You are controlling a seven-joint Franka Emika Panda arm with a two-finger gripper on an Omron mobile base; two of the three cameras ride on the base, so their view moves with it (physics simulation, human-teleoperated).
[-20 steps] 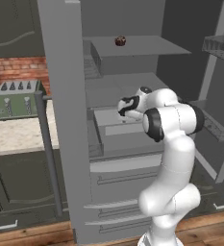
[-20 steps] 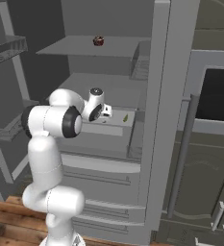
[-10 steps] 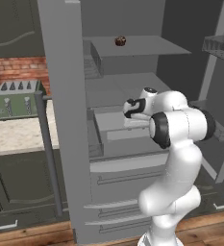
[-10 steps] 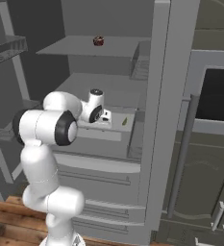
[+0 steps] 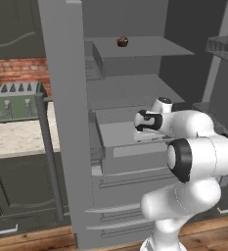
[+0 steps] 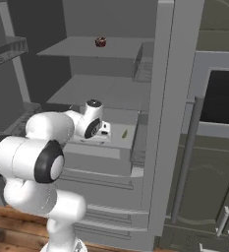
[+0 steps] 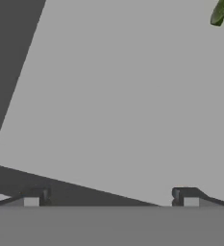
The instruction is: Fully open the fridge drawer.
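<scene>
The fridge drawer [image 5: 130,147] sticks out farther from the fridge [image 5: 66,122] than it did a second ago, and the arm's big elbow has swung closer to the cameras. So the pull seems to be working, but I think the drawer can still come out more.

The gripper [image 6: 104,133] is at the drawer's front lip, near the middle of both base views. In the hand view its two fingertips [image 7: 34,196] stand wide apart, with the drawer's flat grey floor above them. They squeeze nothing, so they look hooked behind the lip.

A small green thing [image 7: 219,12] lies in the drawer at 1 o'clock. A small dark-red thing [image 5: 122,41] sits on the top shelf [image 5: 149,48] at 12 o'clock.
</scene>
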